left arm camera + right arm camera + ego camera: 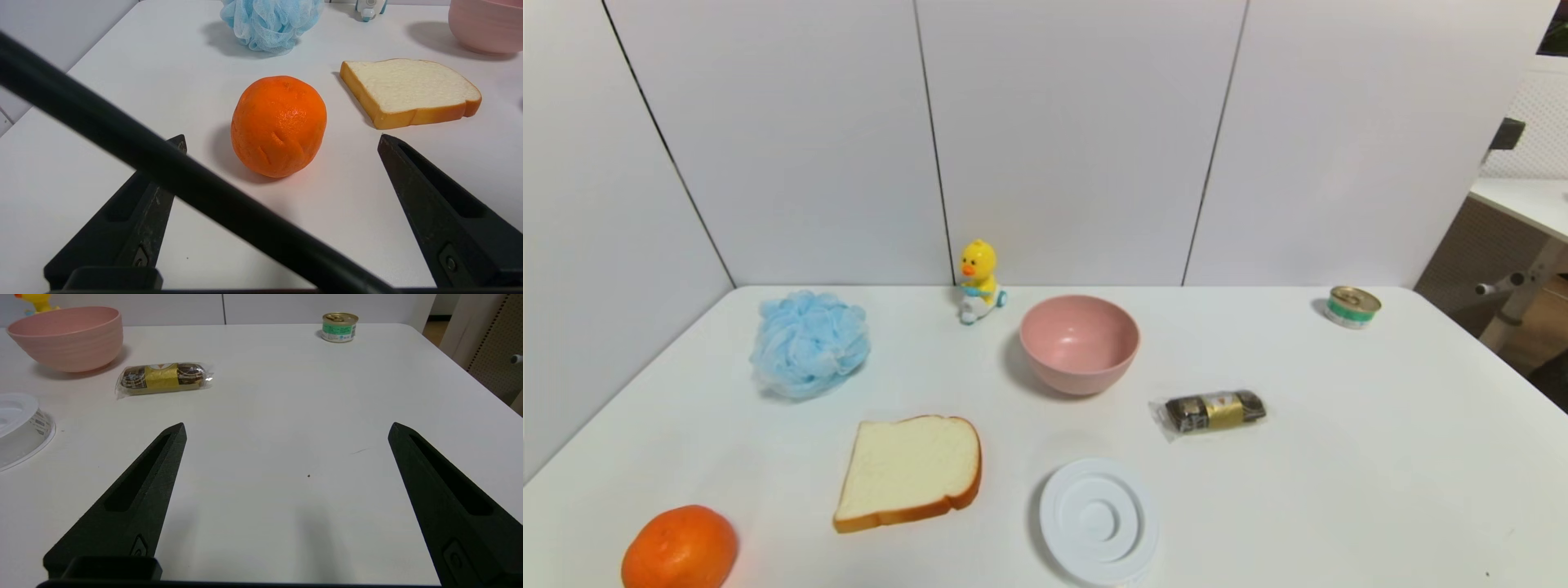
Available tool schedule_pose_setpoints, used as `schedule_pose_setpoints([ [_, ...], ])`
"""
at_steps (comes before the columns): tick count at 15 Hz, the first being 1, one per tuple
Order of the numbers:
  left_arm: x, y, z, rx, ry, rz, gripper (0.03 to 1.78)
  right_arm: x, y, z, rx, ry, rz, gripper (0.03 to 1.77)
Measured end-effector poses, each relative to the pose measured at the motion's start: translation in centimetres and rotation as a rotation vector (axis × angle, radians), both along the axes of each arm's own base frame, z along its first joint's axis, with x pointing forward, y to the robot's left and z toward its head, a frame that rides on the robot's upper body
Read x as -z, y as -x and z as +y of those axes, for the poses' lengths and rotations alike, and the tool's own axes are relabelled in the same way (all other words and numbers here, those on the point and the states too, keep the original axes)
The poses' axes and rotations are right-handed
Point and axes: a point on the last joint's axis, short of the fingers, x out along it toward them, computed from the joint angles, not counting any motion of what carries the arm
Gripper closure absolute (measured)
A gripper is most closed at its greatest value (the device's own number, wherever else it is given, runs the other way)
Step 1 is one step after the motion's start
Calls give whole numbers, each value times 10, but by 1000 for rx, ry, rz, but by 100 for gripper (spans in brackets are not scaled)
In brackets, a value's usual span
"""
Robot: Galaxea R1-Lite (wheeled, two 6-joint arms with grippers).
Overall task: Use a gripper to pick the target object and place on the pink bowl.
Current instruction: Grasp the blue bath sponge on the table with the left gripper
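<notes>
The light-blue mesh bath pouf [809,344] rests on the white table at the back left, also visible far off in the left wrist view [271,22]. The pink bowl [1080,343] stands upright and empty near the table's middle; its side shows in both wrist views [486,26] [67,337]. No arm shows in the head view. My left gripper [282,139] is open low over the near-left table, just short of the orange [279,125], far from the pouf. My right gripper [286,428] is open over bare table at the near right.
A bread slice [908,471], an orange [680,547] and a white ringed disc [1099,520] lie along the front. A wrapped snack [1213,411], a small tin can [1352,306] and a yellow duck toy [978,280] stand farther back. A black cable [171,175] crosses the left wrist view.
</notes>
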Motion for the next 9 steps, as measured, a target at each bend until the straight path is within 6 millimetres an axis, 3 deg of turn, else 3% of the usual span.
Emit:
schedule_pose_setpoints([
  [9, 0, 0, 0, 0, 0, 0, 12, 0, 0, 0, 0, 0, 0, 9],
])
